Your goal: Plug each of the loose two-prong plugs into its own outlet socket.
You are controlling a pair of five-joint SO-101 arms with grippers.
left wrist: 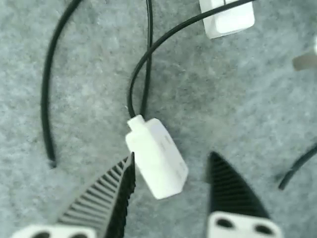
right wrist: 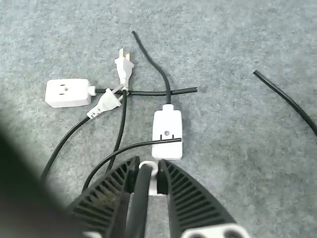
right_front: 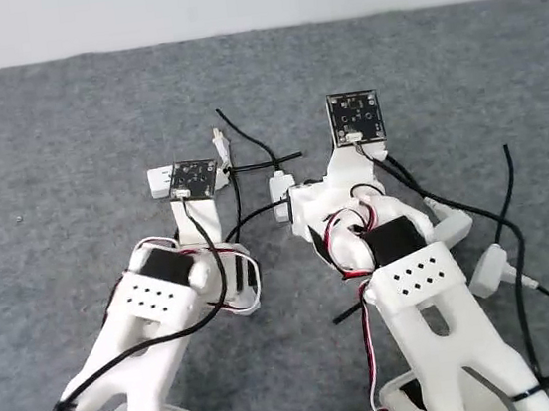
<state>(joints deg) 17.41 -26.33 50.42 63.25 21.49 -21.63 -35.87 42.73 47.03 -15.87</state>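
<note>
Right end effector [right wrist: 148,167] is pinching a likely light, rigid plug [right wrist: 154,187] by its body. Left end effector [left wrist: 171,171] is sitting spread around an outlet socket [left wrist: 157,157].

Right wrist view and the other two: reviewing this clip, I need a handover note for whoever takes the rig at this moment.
Left claw: open, with an outlet socket on the grey mat between its fingers; whether they touch it I cannot tell.
Right claw: shut on a white plug, just short of a second outlet socket.
Two loose plugs lie where the cords cross; another plug is plugged in beside the right arm.
Done: the plug beside the right arm; both sockets' faces show empty.
Left: the rest of the plugging.
</note>
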